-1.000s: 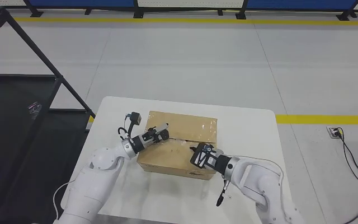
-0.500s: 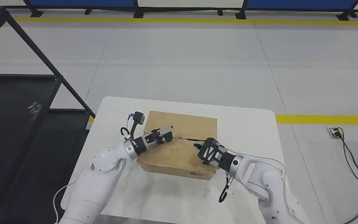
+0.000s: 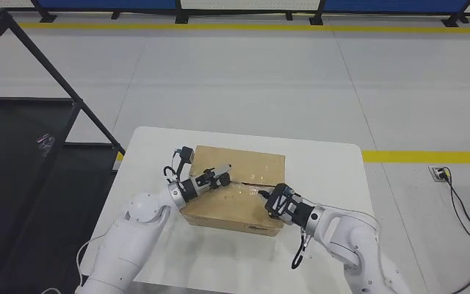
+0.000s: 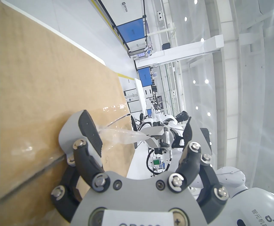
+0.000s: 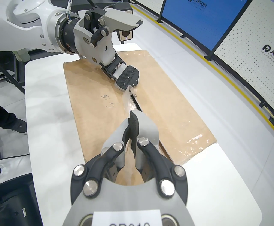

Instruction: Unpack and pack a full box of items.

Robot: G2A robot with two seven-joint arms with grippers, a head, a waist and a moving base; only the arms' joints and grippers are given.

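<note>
While the right end effector (image 5: 131, 116) is pressed together on a strip of clear tape (image 5: 126, 99) lifted off the seam of the cardboard box (image 3: 235, 197), the left end effector (image 4: 139, 130) is spread wide. Its lower pad lies flat on the box's top flap, just where the strip's far end leaves the seam. The box sits closed near the middle of the bench (image 3: 330, 242), somewhat toward the far edge, with both arms over it.

We judge the tape the weak point. It is thin and twisted into a ribbon, so a sharp pull could tear it partway and leave the seam sealed. It also seems to touch the left pad, and may cling there instead of coming free. If that pad lifts, the pull could drag the box across the smooth top or yank a flap up.

The bench is white, glossy and round-cornered. Around it we see pale floor (image 3: 257, 81) with a yellow line (image 3: 415, 156) and blue panels (image 5: 192, 19) — a black frame (image 3: 73, 101) stands off the left edge.
</note>
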